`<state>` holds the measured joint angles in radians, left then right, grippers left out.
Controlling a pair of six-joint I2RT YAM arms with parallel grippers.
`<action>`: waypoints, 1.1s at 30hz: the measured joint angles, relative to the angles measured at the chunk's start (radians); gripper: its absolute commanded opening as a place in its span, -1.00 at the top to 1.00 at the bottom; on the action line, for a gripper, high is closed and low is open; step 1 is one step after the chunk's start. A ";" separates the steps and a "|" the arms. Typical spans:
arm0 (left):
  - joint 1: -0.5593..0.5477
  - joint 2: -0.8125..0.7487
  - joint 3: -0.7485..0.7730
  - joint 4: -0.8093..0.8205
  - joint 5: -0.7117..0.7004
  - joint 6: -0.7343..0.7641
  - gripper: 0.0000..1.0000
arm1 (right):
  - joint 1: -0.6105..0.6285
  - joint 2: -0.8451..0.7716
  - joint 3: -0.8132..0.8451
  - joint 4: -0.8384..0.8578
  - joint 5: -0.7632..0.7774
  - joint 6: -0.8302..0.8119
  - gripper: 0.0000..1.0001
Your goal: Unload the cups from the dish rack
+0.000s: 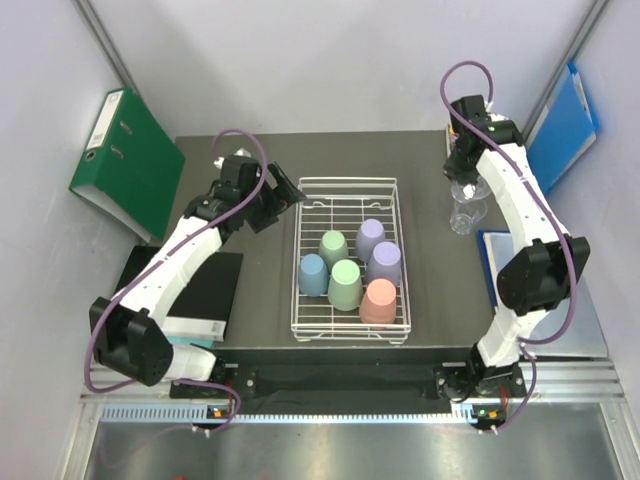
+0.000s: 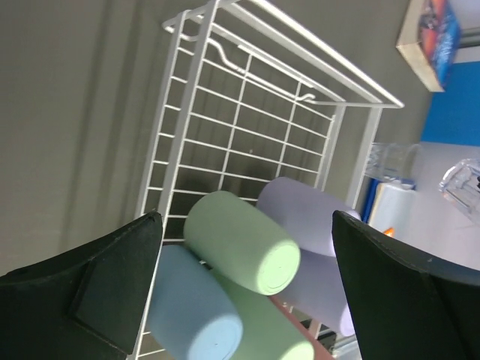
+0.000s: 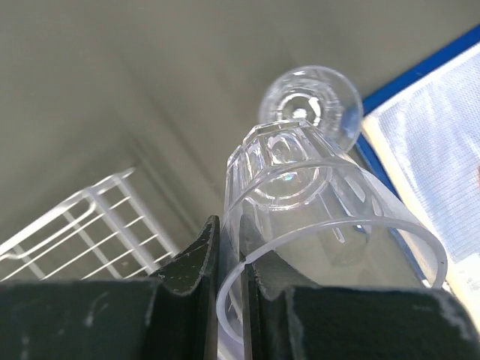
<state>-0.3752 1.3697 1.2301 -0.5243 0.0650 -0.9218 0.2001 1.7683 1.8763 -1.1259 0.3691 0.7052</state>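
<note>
The white wire dish rack [image 1: 349,187] stands mid-table. Several upside-down cups sit in its near half: two mint green [image 1: 333,246], two lilac [image 1: 371,238], one light blue [image 1: 313,273], one salmon pink [image 1: 378,300]. My left gripper [image 1: 285,190] is open and empty, by the rack's far left corner. In its wrist view the gripper [image 2: 247,300] frames a mint cup [image 2: 240,240] and the blue cup [image 2: 191,307]. My right gripper [image 1: 463,172] is shut on the wall of a clear glass [image 3: 322,217], right of the rack. A second clear glass [image 3: 309,101] stands on the table beneath it [image 1: 462,218].
A green binder [image 1: 125,160] leans at the far left and a blue folder [image 1: 565,125] at the far right. A black notebook [image 1: 195,290] lies left of the rack. A blue-edged pad [image 1: 495,265] lies right of it, near the glasses.
</note>
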 measured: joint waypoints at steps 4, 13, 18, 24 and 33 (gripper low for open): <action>0.000 0.000 0.000 -0.033 -0.006 0.027 -0.98 | -0.047 0.000 -0.073 0.012 0.005 -0.006 1.00; -0.006 0.048 0.000 -0.061 -0.006 0.058 -0.98 | -0.111 0.000 -0.122 0.059 0.000 -0.029 1.00; -0.006 0.067 0.000 -0.062 -0.006 0.063 -0.98 | -0.123 0.037 -0.105 0.086 -0.003 -0.044 1.00; -0.008 0.110 0.018 -0.060 -0.005 0.064 -0.98 | -0.124 0.117 -0.093 0.114 -0.018 -0.056 1.00; -0.012 0.154 0.040 -0.062 -0.005 0.066 -0.98 | -0.125 0.180 -0.093 0.140 -0.043 -0.082 0.59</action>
<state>-0.3874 1.5238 1.2701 -0.5861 0.0597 -0.8555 0.0753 1.9484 1.7832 -0.9863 0.3260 0.6235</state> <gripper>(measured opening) 0.989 0.139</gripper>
